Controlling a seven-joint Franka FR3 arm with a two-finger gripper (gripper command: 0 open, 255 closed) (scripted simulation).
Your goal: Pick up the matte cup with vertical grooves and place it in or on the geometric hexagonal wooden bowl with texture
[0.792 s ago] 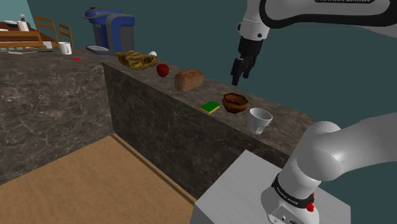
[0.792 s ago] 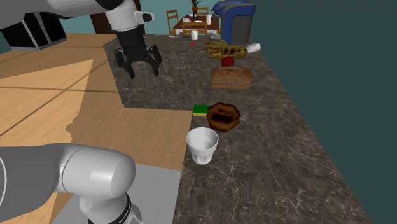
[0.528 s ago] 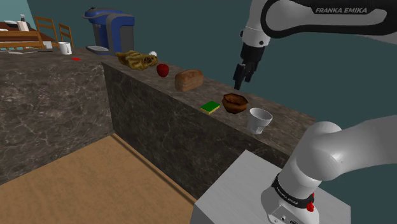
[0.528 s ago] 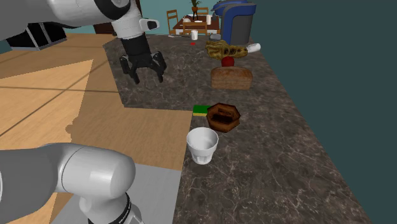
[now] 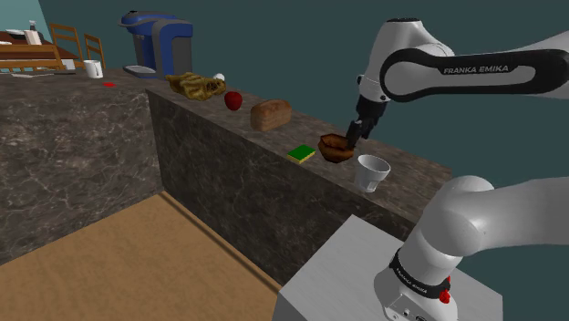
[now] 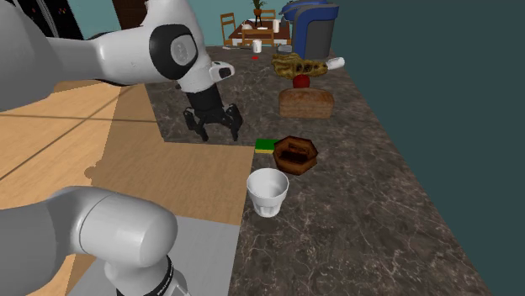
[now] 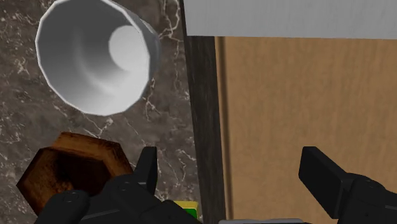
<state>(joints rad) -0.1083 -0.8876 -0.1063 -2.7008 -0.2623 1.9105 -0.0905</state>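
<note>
Sharply bent, the arm [image 5: 456, 71] points its gripper [image 6: 215, 128] down, spread wide and empty, near the cup [image 6: 267, 192]

Flat, even light; soft shadows across the wooden floor [image 6: 67, 143].

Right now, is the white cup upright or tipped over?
Upright. The white cup stands on its narrow base on the counter, its open mouth facing up; the wrist view looks down into it.

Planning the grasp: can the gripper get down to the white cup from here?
Probably yes. The gripper is open above the counter edge, and the cup stands upright with nothing over it; the bowl sits beside it, apart.
</note>
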